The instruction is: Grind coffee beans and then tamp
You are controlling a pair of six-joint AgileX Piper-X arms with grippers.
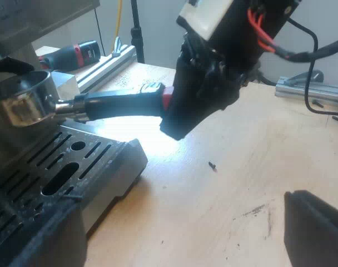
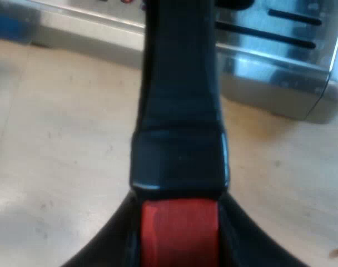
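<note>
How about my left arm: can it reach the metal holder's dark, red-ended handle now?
Probably yes, mid-length only. The right gripper is clamped on the red end, blocking that; the dark handle between there and the round metal basket looks free.

This looks like a workshop or robotics lab. The machine (image 1: 110, 161) stands on a bare plywood bench (image 1: 241, 183) edged with aluminium rails (image 1: 110, 60). A power tool (image 1: 74, 54) lies beside one rail, and a loose screw (image 1: 212, 164) sits on the wood.

Nothing here can be read. No brand, label, number or sign shows legibly on the espresso machine (image 1: 102, 161), on the holder (image 1: 21, 103) or on the red-and-black tool (image 1: 74, 54) beyond it.
</note>
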